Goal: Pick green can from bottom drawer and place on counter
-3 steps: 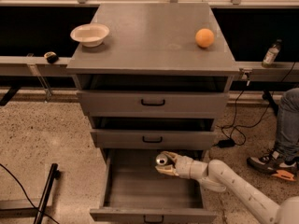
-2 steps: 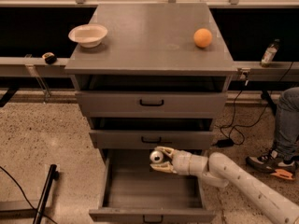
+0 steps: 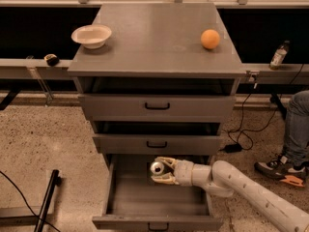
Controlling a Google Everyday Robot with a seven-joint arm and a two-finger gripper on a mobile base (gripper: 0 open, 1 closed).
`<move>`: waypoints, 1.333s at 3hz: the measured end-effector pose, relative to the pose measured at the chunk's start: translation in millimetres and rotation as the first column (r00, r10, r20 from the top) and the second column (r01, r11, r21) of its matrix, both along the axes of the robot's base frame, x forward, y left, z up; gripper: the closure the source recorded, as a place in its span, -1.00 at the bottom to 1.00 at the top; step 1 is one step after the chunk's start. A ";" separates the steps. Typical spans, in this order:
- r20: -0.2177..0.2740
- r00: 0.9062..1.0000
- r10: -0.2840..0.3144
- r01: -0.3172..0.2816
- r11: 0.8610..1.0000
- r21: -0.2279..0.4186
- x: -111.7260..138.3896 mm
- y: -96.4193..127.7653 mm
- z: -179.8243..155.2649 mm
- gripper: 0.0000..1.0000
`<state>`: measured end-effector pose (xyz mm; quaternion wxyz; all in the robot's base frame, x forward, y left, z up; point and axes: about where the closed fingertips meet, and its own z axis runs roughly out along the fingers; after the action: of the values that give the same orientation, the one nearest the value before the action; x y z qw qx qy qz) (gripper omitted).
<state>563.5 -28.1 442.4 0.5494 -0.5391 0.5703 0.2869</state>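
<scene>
A pale, two-fingered gripper [image 3: 158,171] on a smooth white jointed arm is clamped around the green can [image 3: 156,167], held sideways with its round silver top showing, above the open boxy grey metal bottom drawer [image 3: 155,223]. On the matte grey counter [image 3: 154,42] sit a shallow white bowl [image 3: 91,35] and a round orange [image 3: 210,38].

The arm is a chunky white tube: rounded segments, a fat elbow joint, and a row of little dark dots down the forearm. The gripper [image 3: 161,171], over the bottom drawer [image 3: 140,199], has pale cream fingers [image 3: 165,180].
</scene>
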 end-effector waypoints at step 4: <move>-0.122 0.869 0.480 -0.494 0.859 -0.132 -102.8 144.5 156.6 1.00</move>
<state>460.7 116.4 599.0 0.3895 -0.6952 0.4592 0.3926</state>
